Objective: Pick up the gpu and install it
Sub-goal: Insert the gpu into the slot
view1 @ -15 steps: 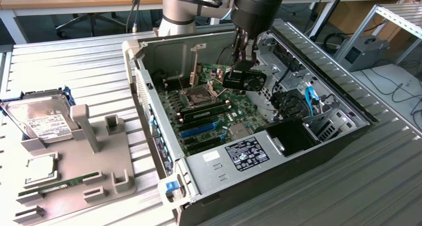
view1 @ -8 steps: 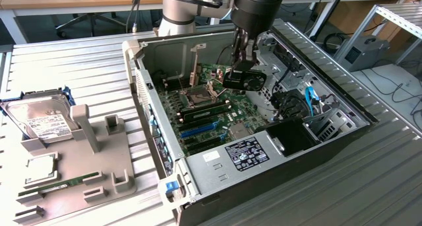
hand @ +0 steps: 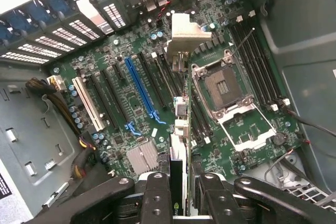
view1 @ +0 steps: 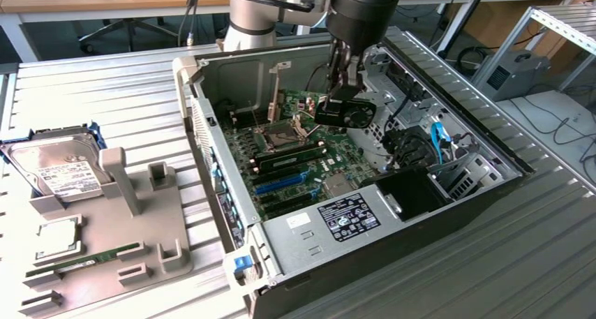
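The gpu [hand: 178, 145] hangs edge-on above the motherboard [hand: 131, 103], pinched between the gripper's [hand: 178, 192] 2 fingers [hand: 157, 198]. In the exterior view the gpu [view1: 343, 111], black fan face showing, sits inside the open case [view1: 391, 214] under the gripper [view1: 343, 88], over the board [view1: 308, 158] and near the CPU socket [view1: 279, 134]. From the wrist, the card's edge runs beside the socket [hand: 223, 87], with the blue slot [hand: 140, 90] and white slot [hand: 86, 103] further off. On the exterior view's left, a grey tray [view1: 112, 249] holds a hard drive [view1: 56, 169] and a RAM stick [view1: 88, 260].
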`<state>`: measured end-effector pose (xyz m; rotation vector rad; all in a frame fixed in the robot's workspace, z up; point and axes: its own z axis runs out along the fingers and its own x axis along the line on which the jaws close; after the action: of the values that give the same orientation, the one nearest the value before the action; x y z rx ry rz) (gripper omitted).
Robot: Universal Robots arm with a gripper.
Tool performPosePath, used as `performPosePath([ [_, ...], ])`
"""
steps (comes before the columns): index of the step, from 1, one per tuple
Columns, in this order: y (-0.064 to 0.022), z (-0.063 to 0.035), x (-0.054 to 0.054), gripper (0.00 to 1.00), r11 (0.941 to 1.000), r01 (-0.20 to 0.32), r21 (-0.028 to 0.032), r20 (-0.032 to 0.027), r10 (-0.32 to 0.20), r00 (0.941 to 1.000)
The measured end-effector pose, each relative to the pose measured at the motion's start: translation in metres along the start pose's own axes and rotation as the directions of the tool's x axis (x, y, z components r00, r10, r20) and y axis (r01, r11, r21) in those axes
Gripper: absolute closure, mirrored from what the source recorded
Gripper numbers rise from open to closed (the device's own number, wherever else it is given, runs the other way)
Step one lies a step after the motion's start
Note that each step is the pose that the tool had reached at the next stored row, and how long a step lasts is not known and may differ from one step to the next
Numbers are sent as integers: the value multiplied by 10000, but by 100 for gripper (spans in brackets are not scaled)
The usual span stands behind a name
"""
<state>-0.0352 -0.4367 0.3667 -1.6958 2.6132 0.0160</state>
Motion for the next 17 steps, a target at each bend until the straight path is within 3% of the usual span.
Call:
performPosePath([
  [5,0,10,0,74,9966,825,-23,6,-825,9966],
  [12,0,20,0,74,9705,2409,-66,23,-2409,9705],
  [17,0,21,1,74,9663,2572,-70,24,-2572,9663],
])
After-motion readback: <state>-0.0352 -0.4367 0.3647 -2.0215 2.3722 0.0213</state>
